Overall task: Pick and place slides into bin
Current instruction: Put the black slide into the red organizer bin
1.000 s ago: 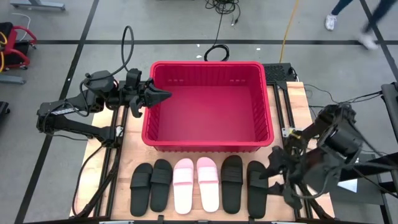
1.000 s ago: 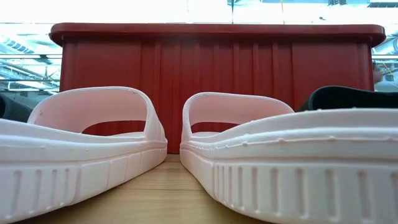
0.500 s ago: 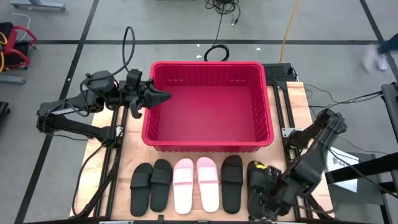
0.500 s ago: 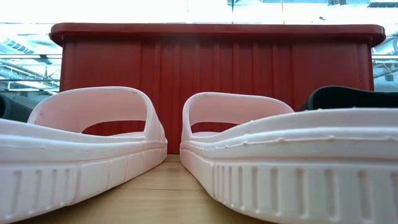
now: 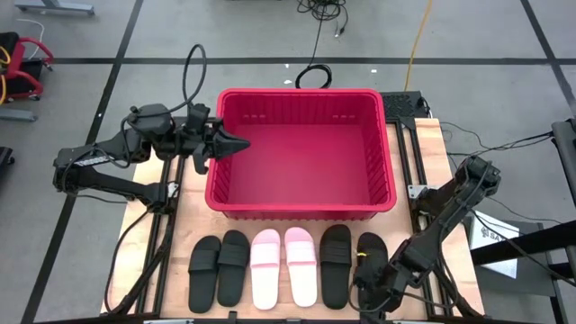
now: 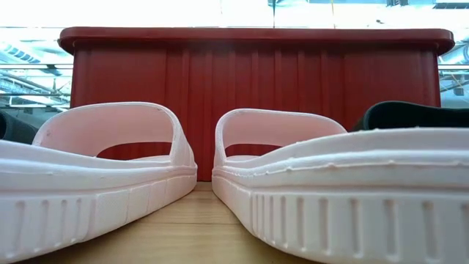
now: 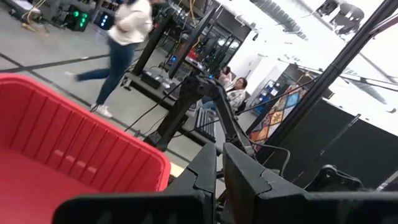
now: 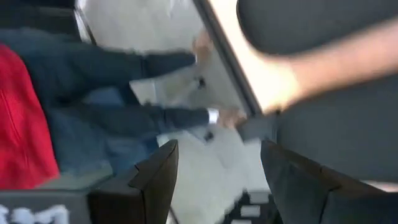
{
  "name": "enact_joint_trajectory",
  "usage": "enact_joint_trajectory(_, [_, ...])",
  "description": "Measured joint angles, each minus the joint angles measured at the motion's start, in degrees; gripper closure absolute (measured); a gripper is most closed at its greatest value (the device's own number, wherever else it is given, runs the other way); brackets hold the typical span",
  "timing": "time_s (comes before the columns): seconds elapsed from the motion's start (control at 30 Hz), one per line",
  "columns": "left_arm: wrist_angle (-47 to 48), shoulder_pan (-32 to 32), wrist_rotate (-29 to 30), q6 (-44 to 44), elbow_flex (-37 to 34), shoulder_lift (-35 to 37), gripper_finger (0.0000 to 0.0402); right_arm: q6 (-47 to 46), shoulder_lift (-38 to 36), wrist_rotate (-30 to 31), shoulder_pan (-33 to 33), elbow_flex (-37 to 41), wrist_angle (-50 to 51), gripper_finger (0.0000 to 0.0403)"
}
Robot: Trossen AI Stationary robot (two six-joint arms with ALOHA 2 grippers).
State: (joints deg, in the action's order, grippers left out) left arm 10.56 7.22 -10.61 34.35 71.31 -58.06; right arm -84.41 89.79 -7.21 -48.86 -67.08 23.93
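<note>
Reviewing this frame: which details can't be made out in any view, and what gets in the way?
- High view: the right gripper covers the heel half of the rightmost black slide; whether it grips is unclear.
- Low view: the two pink slides fill the foreground, hiding most black slides and both arms; only the outer wall of the bin shows.
- Right wrist view: motion blur hides what lies past the fingers.
- Left wrist view: only the bin's corner shows, no slides.
</note>
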Motion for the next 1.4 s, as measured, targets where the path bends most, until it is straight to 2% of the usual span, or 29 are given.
enact_joint_trajectory(0.13, [0.89,0.00,0.00,0.00,0.00,0.00,0.0376,0.16,-0.04,4.20,0.17,0.01,0.27,0.0181])
enact_joint_trajectory(0.37, [1.26,-0.01,-0.01,-0.72,0.00,0.00,0.0376,-0.98,-0.27,6.87,1.13,0.01,-1.78,0.0181])
enact_joint_trajectory(0.5, [1.24,0.00,0.00,-0.67,0.00,0.00,0.0376,-1.62,-0.27,7.39,1.33,0.01,-6.66,0.0181])
enact_joint_trajectory(0.7, [1.24,-0.02,-0.01,-0.38,0.00,0.00,0.0376,7.26,-0.25,10.44,2.70,0.01,-15.72,0.0181])
enact_joint_trajectory(0.8, [1.24,-0.02,-0.02,-0.39,0.00,0.00,0.0376,8.65,-0.25,11.90,2.80,0.01,-20.42,0.0181])
enact_joint_trajectory(0.97, [1.23,-0.02,0.00,-0.39,0.00,0.00,0.0376,4.86,-0.25,9.53,3.63,0.01,-21.90,0.0181])
enact_joint_trajectory(1.03, [1.24,-0.02,0.00,-0.46,0.00,0.00,0.0376,6.60,-0.25,7.50,3.62,0.01,-21.83,0.0181])
enact_joint_trajectory(1.17, [1.22,-0.02,0.00,-0.66,0.00,0.00,0.0376,7.73,-0.25,7.83,3.44,0.01,-18.40,0.0181])
enact_joint_trajectory(1.4, [1.24,0.00,0.00,-0.66,0.00,0.00,0.0376,7.75,-0.37,8.77,3.34,0.01,-3.14,0.0181])
